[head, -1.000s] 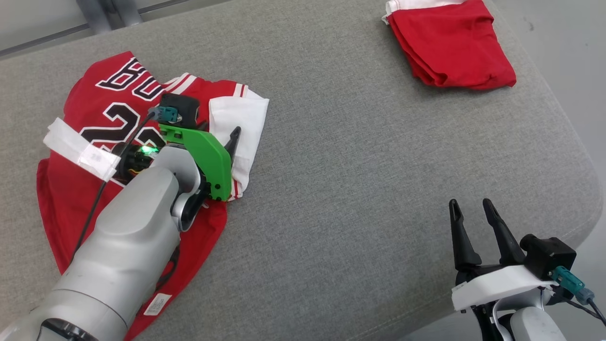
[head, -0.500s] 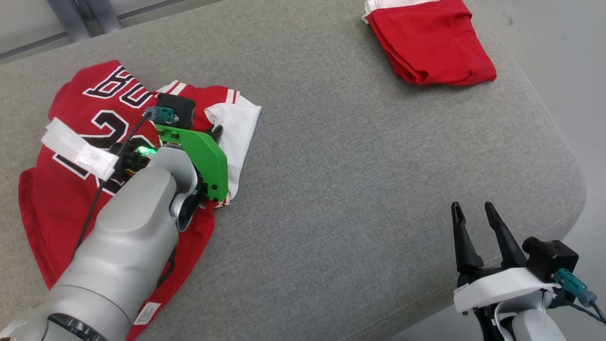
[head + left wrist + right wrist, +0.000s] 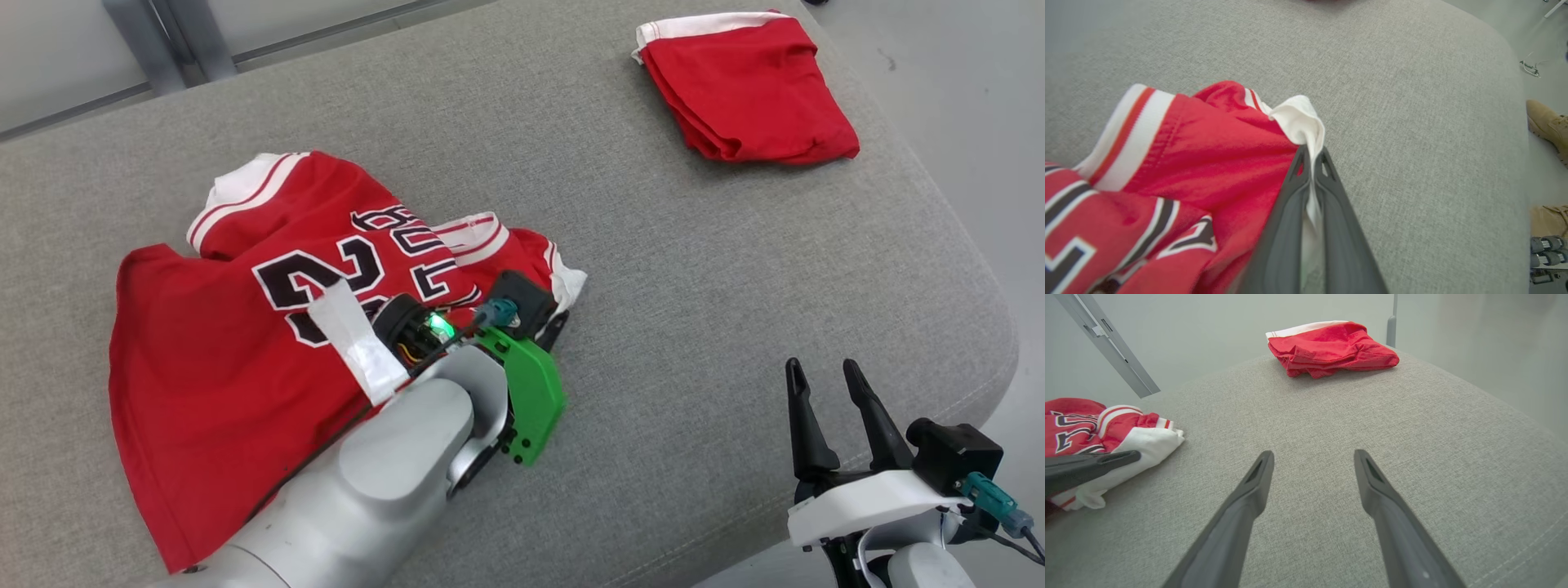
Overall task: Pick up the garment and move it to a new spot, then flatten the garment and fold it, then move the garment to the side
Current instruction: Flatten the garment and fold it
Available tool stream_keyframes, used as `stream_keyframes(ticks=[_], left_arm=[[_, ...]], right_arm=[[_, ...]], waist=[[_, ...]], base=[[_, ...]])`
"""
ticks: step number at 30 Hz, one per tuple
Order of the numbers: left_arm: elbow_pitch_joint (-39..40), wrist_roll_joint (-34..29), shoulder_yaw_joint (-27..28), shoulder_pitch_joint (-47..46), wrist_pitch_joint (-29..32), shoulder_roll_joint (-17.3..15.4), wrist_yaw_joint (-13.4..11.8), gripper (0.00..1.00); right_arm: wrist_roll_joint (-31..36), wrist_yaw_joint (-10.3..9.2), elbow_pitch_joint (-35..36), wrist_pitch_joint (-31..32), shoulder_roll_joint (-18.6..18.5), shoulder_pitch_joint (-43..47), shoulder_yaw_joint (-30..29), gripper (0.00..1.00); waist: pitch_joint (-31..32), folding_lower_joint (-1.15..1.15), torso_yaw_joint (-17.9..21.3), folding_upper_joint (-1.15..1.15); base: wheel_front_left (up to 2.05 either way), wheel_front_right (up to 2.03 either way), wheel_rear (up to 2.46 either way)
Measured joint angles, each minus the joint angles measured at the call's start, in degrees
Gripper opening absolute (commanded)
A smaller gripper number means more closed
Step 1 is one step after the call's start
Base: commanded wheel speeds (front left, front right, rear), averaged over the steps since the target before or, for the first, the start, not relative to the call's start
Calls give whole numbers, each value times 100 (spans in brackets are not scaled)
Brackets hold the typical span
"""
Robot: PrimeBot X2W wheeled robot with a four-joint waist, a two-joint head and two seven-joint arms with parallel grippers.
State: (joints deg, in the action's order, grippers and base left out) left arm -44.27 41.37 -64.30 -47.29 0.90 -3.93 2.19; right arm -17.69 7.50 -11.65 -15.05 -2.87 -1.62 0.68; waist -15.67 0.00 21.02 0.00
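Presently on record.
Jersey [image 3: 245, 343]: red, white-trimmed, black numerals, lying crumpled on the left half of the grey cushion [image 3: 669, 269].
Left gripper [image 3: 1311, 157]: fingers pressed together on the jersey's white edge, cloth pinched between them, at the jersey's right side near mid-cushion.
Right gripper [image 3: 826, 377]: fingers spread wide, holding nothing, hovering at the cushion's near right corner, well apart from the jersey.
Folded red cloth [image 3: 747, 90]: white band at one end, resting at the far right of the cushion, apart from both grippers.
Tan boot [image 3: 1547, 120]: on the floor beyond the cushion's edge, seen in the left wrist view.
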Motion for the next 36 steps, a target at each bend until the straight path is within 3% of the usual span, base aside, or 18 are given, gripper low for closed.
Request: stream_keyframes(ticks=[1,2,11,17,22,29,33,36], left_arm=[[68,-79,-70,60,-58,2,-40,53],[136,-148,-123,105,-103,4,-41,100],[947,-158,-318,526,-394,-21,5,100],[1234,-127,108,487,-641,-459,-491,100],[1526,-12,687,590,-1326,-823,-959,100],[2382,-137,1668,1508,-1572,-1325,-1541,100],[2981,-467,2412,2306,-1601,-1502,-1630,100],[3234,-628,2867,3011,-1601,-1506,-1496,100]], right_arm=[[-10,0,1,0,0,1,-3,100],[-16,0,2,0,0,2,-12,100],[-23,0,-33,0,0,68,-52,100],[-1,0,-20,0,2,105,-94,100],[241,0,162,0,2,175,-248,100],[839,0,616,0,1,216,-499,100],[1133,0,791,0,3,130,-531,100],[1262,0,806,0,-19,131,-570,100]], waist=[[-2,0,7,0],[-5,0,11,0],[24,0,27,0],[85,0,-55,0],[220,0,-198,0],[492,0,-633,0],[655,0,-934,0],[786,0,-1189,0]], base=[[0,0,0],[0,0,0],[0,0,0],[0,0,0],[0,0,0],[0,0,0],[0,0,0],[0,0,0]])
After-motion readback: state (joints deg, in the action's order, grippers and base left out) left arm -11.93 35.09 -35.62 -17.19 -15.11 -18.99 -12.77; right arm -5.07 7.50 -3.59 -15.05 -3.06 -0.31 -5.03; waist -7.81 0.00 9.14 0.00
